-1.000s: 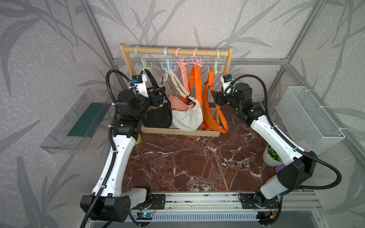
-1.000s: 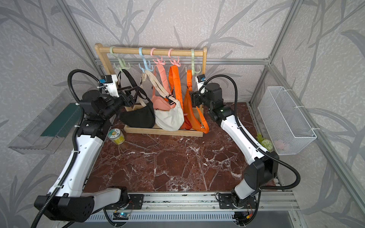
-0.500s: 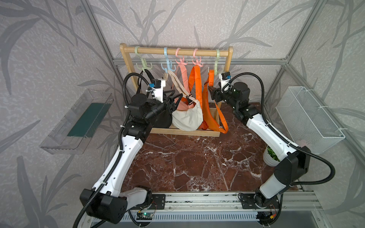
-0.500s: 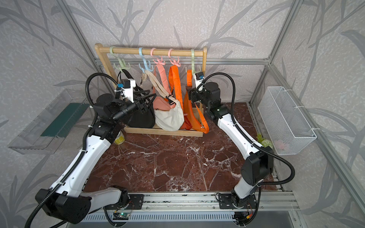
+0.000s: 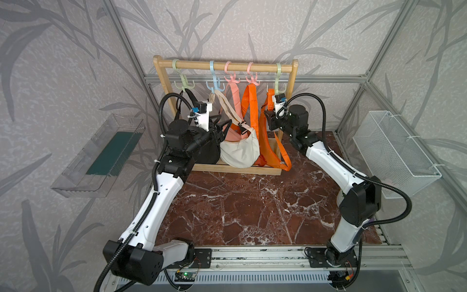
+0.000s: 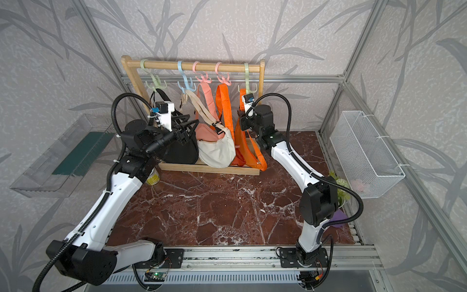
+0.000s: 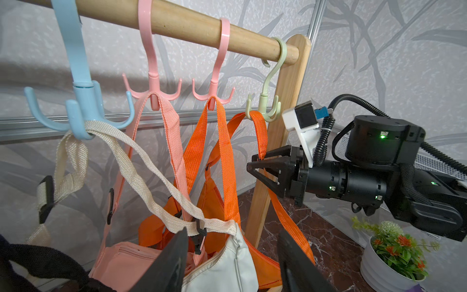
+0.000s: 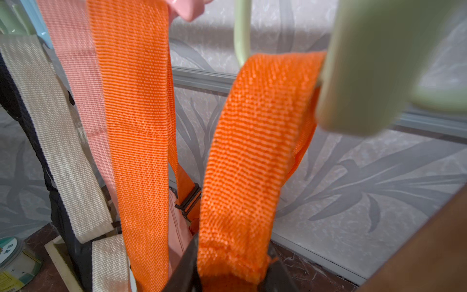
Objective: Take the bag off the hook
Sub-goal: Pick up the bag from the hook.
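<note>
Marble top [image 5: 252,207], rack [image 5: 222,168] at bk edge | R hand [image 7: 252,163] seems pinching orange strap [image 8: 247,151] | L hand [image 7: 232,236] spread

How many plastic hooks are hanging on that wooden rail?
5, in a row along the wooden rail: an end green hook, a blue hook, a pink hook, another pink hook, then the far green hook carrying the orange strap. None seems hidden.

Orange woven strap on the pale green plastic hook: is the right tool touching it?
Touching. The right wrist view shows the orange woven strap pinched and bunched inside the right tool.
</note>
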`<action>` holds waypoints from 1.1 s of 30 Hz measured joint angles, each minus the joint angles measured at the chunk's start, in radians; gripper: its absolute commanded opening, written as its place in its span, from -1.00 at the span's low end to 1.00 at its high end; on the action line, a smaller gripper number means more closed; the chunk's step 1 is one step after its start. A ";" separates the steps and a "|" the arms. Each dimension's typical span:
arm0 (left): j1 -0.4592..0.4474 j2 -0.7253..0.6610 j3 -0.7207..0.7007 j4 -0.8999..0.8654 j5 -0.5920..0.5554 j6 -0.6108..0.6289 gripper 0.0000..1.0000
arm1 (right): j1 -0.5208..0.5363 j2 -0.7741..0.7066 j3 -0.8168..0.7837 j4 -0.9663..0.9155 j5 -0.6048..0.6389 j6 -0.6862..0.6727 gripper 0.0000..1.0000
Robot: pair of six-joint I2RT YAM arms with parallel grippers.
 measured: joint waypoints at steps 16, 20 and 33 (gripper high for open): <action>-0.017 0.129 0.159 0.031 -0.082 0.007 0.19 | 0.005 -0.151 0.144 -0.100 0.043 -0.053 -0.75; -0.038 0.168 0.222 0.023 -0.063 0.005 0.19 | 0.008 -0.152 0.232 -0.168 0.036 -0.100 -0.75; -0.110 0.311 0.456 -0.053 0.003 0.067 0.36 | 0.009 -0.090 0.451 -0.318 0.009 -0.195 -0.74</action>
